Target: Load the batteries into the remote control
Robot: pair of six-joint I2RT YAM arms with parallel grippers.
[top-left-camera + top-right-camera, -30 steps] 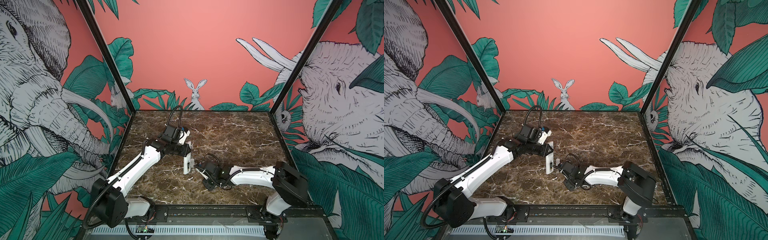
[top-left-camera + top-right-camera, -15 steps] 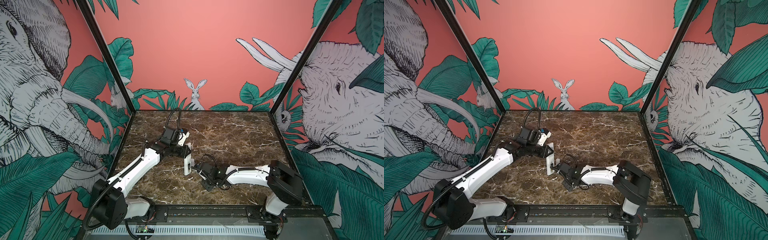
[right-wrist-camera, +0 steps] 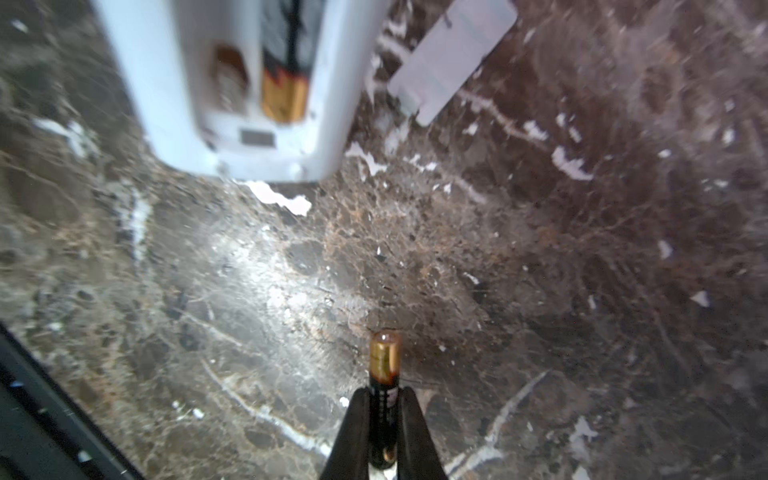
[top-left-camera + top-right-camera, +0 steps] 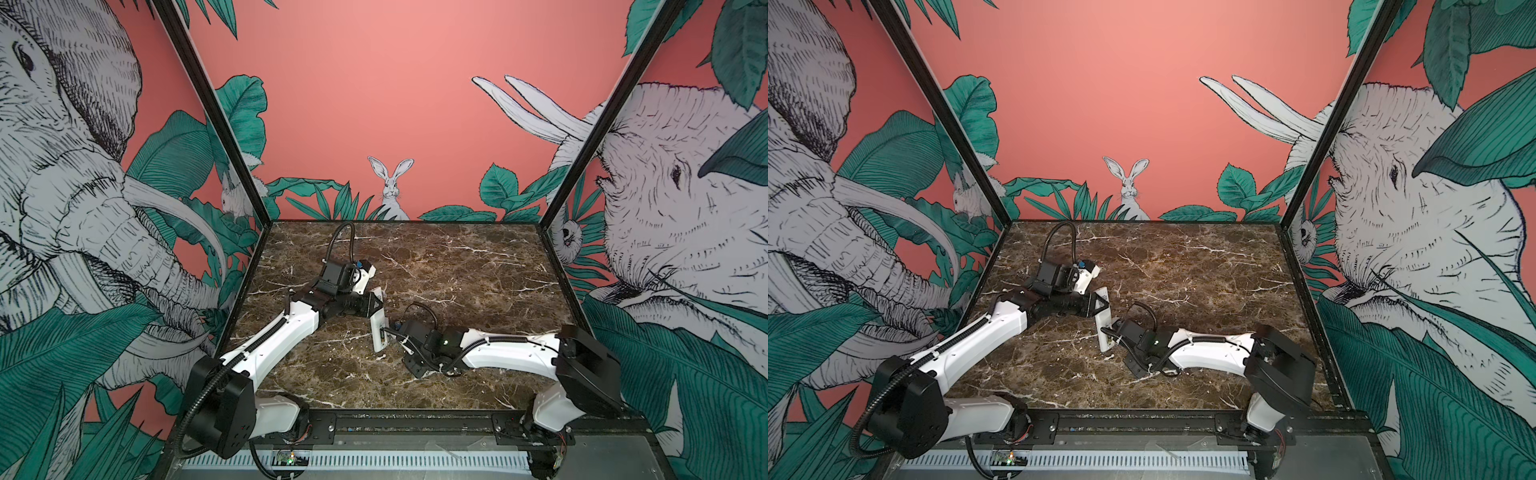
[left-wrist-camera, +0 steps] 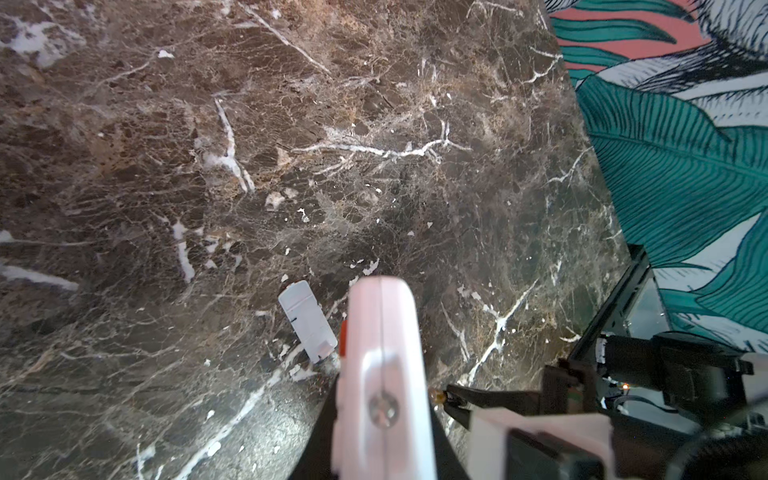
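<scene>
My left gripper [image 4: 372, 309] is shut on the white remote control [image 4: 379, 328], which stands nearly upright with its lower end close to the marble; in the left wrist view the remote [image 5: 382, 353] fills the space between the black fingers. In the right wrist view its open compartment [image 3: 249, 83] faces me, with one battery [image 3: 286, 75] seated in it and a bare slot beside that. My right gripper [image 3: 384, 395] is shut on the other battery [image 3: 385, 365], whose copper end points at the remote. In both top views the right gripper [image 4: 1109, 331] is right beside the remote [image 4: 1104, 328].
A small flat white cover piece [image 5: 307, 320] lies on the brown marble table [image 4: 457, 266] just past the remote, and shows in the right wrist view too [image 3: 453, 54]. A black frame rail [image 4: 415, 415] runs along the table's front edge, and painted walls close in the other sides.
My right gripper has moved left, up to the remote's lower end, with its jaws drawn together. The left arm and the remote have barely shifted.
</scene>
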